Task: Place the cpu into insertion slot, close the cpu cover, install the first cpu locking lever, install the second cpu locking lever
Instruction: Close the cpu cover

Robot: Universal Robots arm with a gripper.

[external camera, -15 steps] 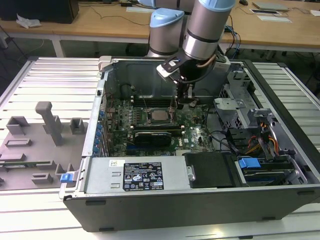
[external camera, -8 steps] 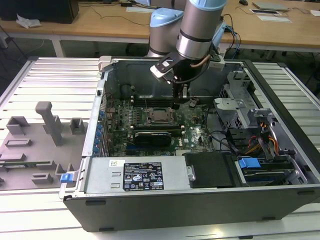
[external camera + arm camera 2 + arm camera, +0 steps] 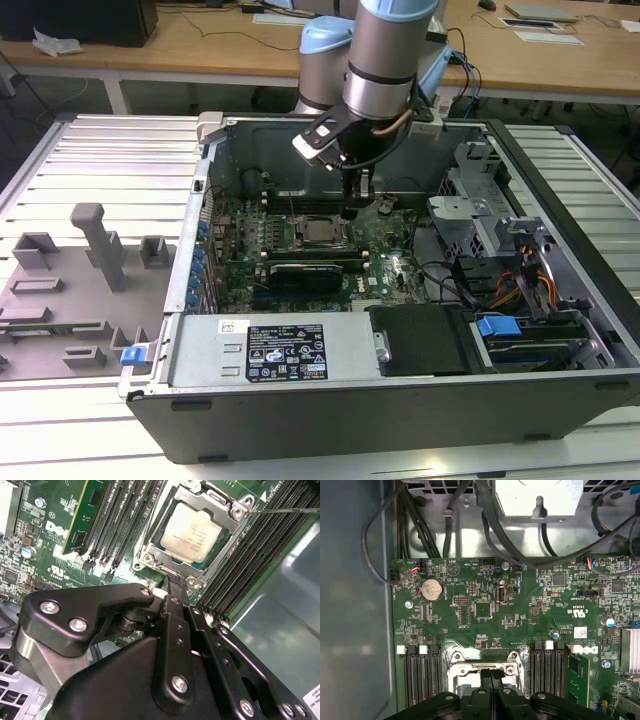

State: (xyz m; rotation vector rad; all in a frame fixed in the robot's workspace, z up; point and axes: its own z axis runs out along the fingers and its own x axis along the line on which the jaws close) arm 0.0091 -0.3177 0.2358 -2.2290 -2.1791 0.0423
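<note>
Your jaws, pressed together into one narrow tip, hang mid-frame in the exterior view beside the cover lowered over the cpu, likely to push, not grip.

**Much print, but none I can read with surety**

In the exterior view I see a large black and white label with small round signs on the grey power supply. Its lines are too small for me to read.

In the second wrist view the green motherboard carries white letters and a white logo. The cpu has faint grey lines of print on its metal top. A white triangle stands on the board by one corner of the cpu cover.

In the first wrist view the board has a small white sticker.
</note>
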